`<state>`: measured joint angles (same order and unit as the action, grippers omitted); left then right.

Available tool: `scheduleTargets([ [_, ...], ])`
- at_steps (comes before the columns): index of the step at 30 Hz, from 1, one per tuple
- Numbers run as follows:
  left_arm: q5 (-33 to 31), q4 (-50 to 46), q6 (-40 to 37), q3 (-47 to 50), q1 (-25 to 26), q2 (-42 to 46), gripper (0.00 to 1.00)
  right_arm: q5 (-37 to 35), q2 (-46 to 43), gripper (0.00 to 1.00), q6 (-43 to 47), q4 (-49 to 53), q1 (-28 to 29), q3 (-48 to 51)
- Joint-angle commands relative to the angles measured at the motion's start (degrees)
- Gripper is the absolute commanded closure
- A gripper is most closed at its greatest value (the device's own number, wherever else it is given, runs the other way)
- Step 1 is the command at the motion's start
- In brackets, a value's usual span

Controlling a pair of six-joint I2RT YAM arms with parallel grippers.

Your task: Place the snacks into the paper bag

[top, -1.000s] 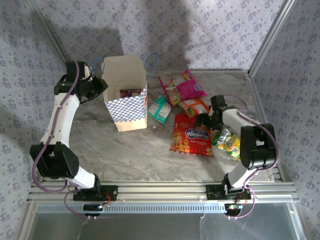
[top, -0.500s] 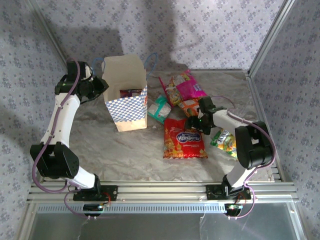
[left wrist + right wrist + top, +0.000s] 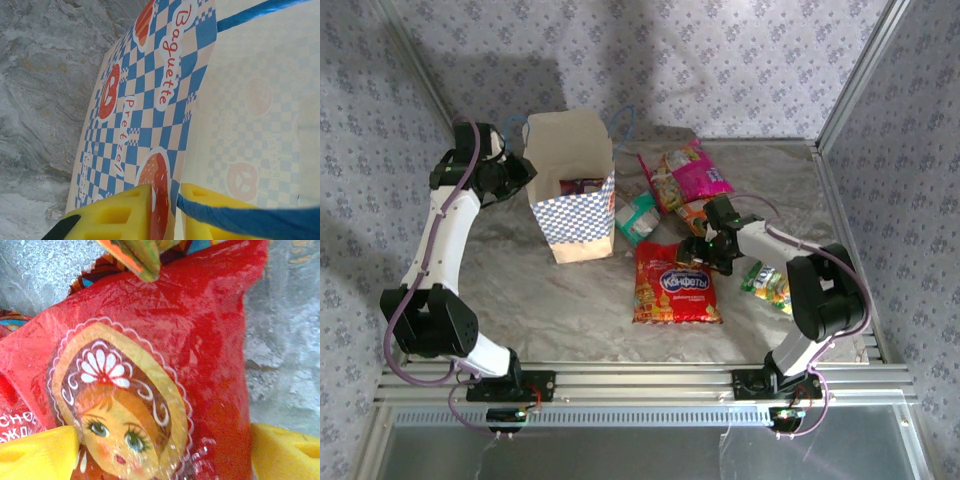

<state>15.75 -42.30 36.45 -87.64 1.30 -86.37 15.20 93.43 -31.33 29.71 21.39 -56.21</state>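
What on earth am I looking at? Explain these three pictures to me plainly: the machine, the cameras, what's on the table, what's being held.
Two robot arms are bolted to the near edge of a table. The wide picture looks down from above and behind them; the other two come from a camera on each wrist. The left gripper pinches a wall of the paper bag between its yellow pads. The right gripper stands wide open over the big red packet, which lies flat. Past it lie a pink packet, a teal packet and a green-yellow packet.
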Motion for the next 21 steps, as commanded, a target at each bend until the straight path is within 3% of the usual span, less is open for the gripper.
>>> scheduleTargets([
  [1, -0.38, -0.87, -0.85, -1.40, 0.43, 1.50, 0.78, -1.33, -2.97, 0.11, 1.91, 4.43, -1.00, -1.54],
  [21, -0.10, -1.00, -1.17, -0.69, 0.54, 1.42, 0.75, 0.56, -11.35, 0.00, 9.27, 3.88, 1.78, 7.89],
])
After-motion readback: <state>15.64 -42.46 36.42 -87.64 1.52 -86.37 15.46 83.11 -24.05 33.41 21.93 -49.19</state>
